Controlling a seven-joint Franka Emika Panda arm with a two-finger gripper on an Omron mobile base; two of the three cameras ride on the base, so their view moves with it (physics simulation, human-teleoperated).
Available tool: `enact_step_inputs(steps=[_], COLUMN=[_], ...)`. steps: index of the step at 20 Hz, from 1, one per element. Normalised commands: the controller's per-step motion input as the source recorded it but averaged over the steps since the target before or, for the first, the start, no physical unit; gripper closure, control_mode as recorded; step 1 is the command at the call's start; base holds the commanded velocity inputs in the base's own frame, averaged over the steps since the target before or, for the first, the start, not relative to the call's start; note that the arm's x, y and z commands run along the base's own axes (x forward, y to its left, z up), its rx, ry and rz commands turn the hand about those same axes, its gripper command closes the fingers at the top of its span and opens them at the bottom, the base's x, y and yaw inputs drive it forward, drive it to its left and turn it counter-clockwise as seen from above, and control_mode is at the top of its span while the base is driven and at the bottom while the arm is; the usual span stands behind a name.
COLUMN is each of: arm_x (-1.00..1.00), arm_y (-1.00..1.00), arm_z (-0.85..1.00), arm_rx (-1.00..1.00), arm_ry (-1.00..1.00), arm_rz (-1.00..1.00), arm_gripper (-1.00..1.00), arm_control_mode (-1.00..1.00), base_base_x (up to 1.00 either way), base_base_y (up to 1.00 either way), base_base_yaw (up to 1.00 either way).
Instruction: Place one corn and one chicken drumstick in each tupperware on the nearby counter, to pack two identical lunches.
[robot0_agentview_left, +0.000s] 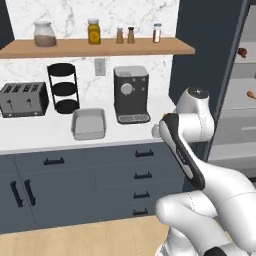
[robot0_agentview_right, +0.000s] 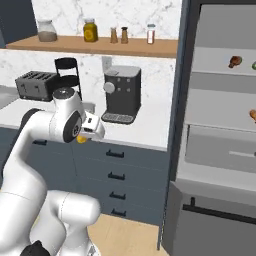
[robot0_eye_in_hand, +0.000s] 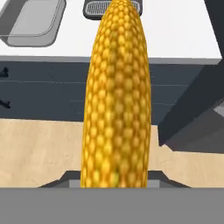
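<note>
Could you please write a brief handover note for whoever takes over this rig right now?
Hand: shut on the bare yellow corn, carried in front of the counter, not yet over it.
One tupperware sits empty on the counter between the round rack and the coffee machine.
Two drumsticks lie on the open fridge shelves.
Done: corn picked up.
Left: put it in the tupperware, then everything else.

Tupperware (robot0_agentview_left: 89, 124) on counter (robot0_agentview_left: 40, 134), between toaster (robot0_agentview_left: 23, 99) and coffee machine (robot0_agentview_left: 131, 94).
</note>
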Motion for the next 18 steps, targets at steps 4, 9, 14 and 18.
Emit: enact_step_inputs(steps=[4,9,14,18], arm_x=[0.0,0.0,0.0,0.3], arm_y=[0.0,0.0,0.0,-0.21], arm_z=[0.0,0.0,0.0,-0.44], arm_rx=[0.0,0.0,0.0,0.0], arm_ry=[0.0,0.0,0.0,0.08], arm_rz=[0.0,0.0,0.0,-0.01], arm_gripper=[1.0,1.0,1.0,1.0], arm_control_mode=[1.0,1.0,1.0,-1.0], base_base_x=[1.0,1.0,0.92,0.16], base_base_y=[1.0,1.0,0.9,0.09], base_base_yaw=[-0.04,-0.1,-0.09,-0.02])
